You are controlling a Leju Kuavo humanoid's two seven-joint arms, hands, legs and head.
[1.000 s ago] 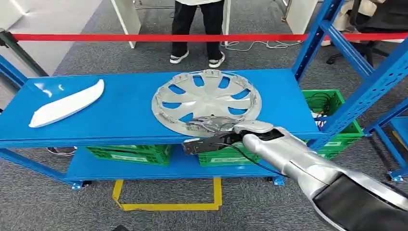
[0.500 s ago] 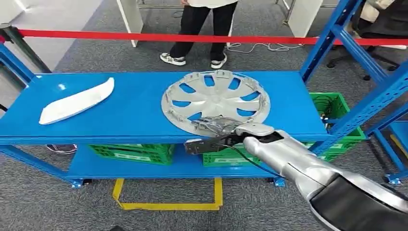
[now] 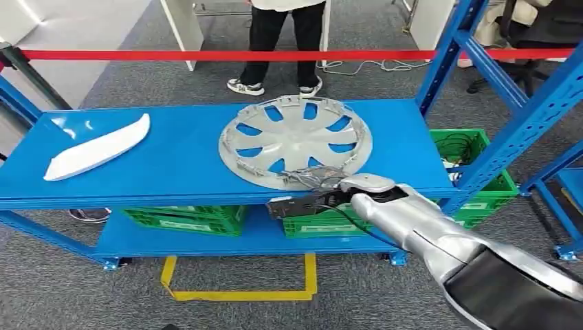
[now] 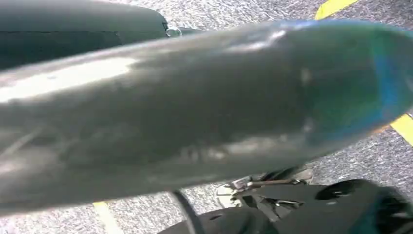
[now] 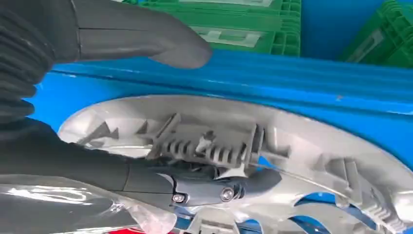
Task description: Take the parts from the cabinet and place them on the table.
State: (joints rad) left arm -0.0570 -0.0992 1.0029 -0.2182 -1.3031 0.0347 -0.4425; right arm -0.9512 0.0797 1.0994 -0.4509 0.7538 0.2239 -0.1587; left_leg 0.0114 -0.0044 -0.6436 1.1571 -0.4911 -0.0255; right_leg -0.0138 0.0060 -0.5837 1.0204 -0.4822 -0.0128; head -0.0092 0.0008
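A silver hubcap (image 3: 295,141) lies inner side up on the blue shelf (image 3: 179,172), right of its middle. My right hand (image 3: 313,189) is at the hubcap's near rim, at the shelf's front edge. In the right wrist view its dark fingers (image 5: 204,187) lie on the ribbed inner rim of the hubcap (image 5: 311,151). The thumb (image 5: 146,36) stays apart, over the blue shelf edge, and closes on nothing. A long white trim part (image 3: 96,148) lies at the shelf's left end.
Green crates (image 3: 185,218) stand on the lower shelf, and another (image 3: 474,158) behind the right upright (image 3: 522,130). A red barrier tape (image 3: 206,54) runs behind the shelf, where a person (image 3: 282,34) stands. Yellow tape (image 3: 237,294) marks the floor in front.
The whole picture swayed right and back, so the camera moved. My right hand stays at the hubcap's near rim, and the hubcap keeps its place on the shelf.
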